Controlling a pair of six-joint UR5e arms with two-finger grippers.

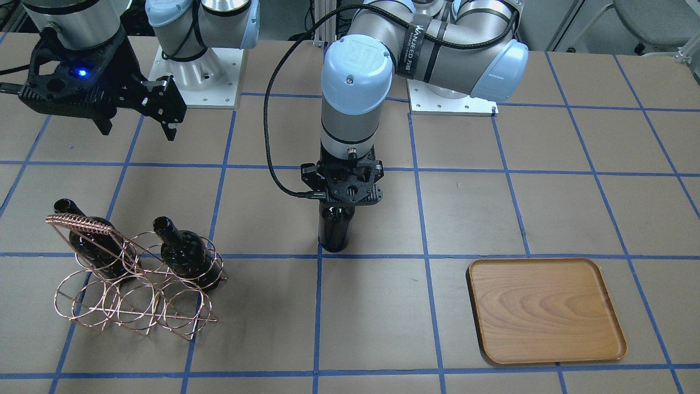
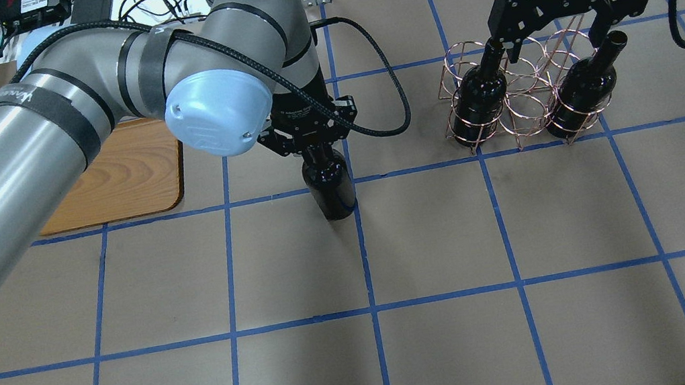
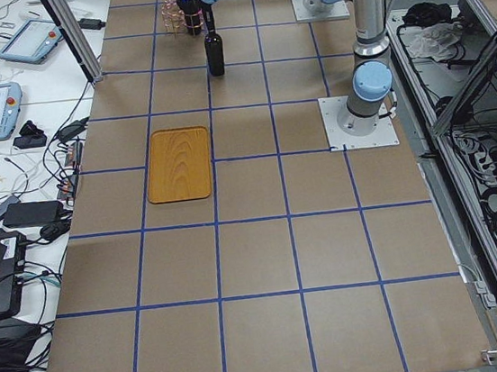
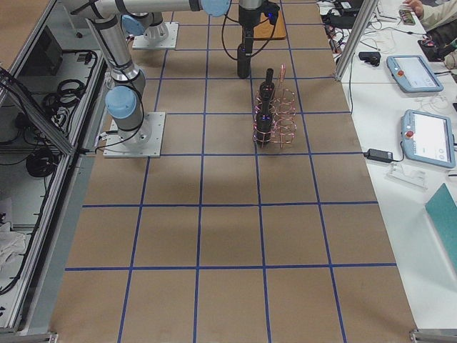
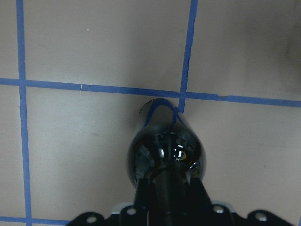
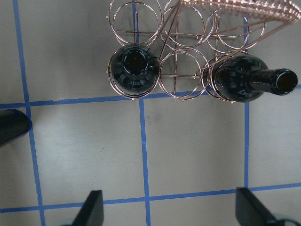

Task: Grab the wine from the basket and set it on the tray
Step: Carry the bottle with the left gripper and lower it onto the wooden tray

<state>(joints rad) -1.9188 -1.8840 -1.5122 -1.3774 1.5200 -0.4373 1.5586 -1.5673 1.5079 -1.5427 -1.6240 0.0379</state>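
Note:
My left gripper [image 1: 340,210] is shut on the neck of a dark wine bottle [image 1: 335,232] that stands upright on a blue tape cross at mid-table. I cannot tell whether its base touches the table. The left wrist view shows the bottle [image 5: 164,153] from above with fingers [image 5: 141,190] on either side of its neck. The copper wire basket [image 1: 82,223] holds two more bottles [image 1: 93,243] [image 1: 188,254] in its end rings. My right gripper [image 2: 563,30] hangs open and empty above the basket [image 2: 524,90]. The empty wooden tray [image 1: 544,309] lies flat on the table, apart from the held bottle.
The table is brown paper with a blue tape grid. The arm base plates [image 1: 197,76] [image 1: 451,101] stand at the robot's edge. In the overhead view the left arm's forearm [image 2: 7,174] covers part of the tray [image 2: 130,177]. The basket's middle ring [image 6: 175,77] holds nothing.

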